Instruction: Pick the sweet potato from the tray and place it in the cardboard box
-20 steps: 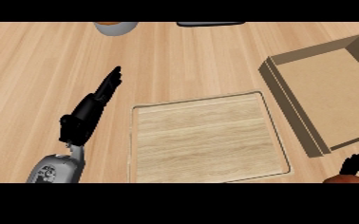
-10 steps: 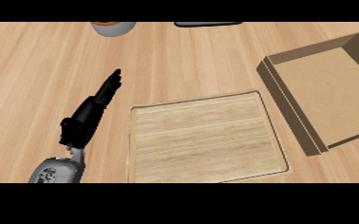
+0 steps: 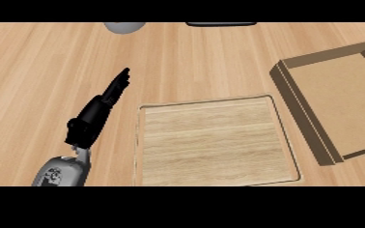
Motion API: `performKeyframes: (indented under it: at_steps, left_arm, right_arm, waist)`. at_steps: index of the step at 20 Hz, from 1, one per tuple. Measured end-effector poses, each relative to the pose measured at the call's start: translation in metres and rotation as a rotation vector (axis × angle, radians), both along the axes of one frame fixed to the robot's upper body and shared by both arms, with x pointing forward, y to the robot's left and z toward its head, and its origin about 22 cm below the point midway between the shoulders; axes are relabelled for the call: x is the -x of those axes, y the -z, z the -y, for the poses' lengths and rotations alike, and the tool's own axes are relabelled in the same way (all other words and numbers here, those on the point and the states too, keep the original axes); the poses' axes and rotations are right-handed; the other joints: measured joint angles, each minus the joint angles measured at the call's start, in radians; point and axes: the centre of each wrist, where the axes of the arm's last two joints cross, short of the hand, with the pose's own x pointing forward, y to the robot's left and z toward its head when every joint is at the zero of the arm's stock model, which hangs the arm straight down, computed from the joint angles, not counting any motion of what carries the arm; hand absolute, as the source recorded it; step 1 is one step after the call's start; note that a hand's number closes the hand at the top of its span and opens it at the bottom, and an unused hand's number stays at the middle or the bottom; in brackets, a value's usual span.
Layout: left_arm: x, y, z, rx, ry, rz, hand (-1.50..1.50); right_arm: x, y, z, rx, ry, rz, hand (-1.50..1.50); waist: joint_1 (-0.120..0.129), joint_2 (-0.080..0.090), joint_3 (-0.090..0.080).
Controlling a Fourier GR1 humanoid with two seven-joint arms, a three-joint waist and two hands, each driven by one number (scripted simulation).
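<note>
The light wooden tray point(image 3: 214, 140) lies in the lower middle of the head view with nothing on it. The open cardboard box point(image 3: 335, 92) sits to its right, partly cut off by the view's edge, and the part of its inside that shows is bare. No sweet potato shows anywhere. My left hand point(image 3: 96, 111) rests open on the counter just left of the tray, fingers straight and pointing away, holding nothing. My right hand is out of view.
A grey round object point(image 3: 125, 27) and a dark flat object point(image 3: 221, 24) sit at the counter's far edge. Bare wooden counter point(image 3: 200, 63) stretches between them and the tray.
One second ago a dark shape with an orange patch showed at the lower right edge; it has left the view. The left hand has stayed still.
</note>
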Motion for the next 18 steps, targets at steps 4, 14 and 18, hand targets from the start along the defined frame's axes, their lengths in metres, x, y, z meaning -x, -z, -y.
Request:
performKeyframes:
  at_steps: [4, 14, 18]
  left_arm:
    - [-0.005, -0.007, 0.006, -0.001, 0.019, 0.0, 0.0]
    - [-0.009, -0.005, 0.016, 0.004, 0.03, 0.005, 0.0]
    - [-0.007, -0.006, 0.017, 0.005, 0.036, 0.006, 0.0]
  right_arm:
    - [-0.011, -0.018, 0.003, -0.017, 0.049, 0.0, 1.5]
    - [-0.07, -0.039, 0.015, -0.089, 0.099, -0.01, 1.5]
    - [-0.094, -0.031, 0.016, -0.075, 0.135, -0.008, 1.5]
  waist:
    - [0.016, 0.004, 0.001]
    - [0.039, 0.008, 0.001]
    - [0.042, 0.009, 0.001]
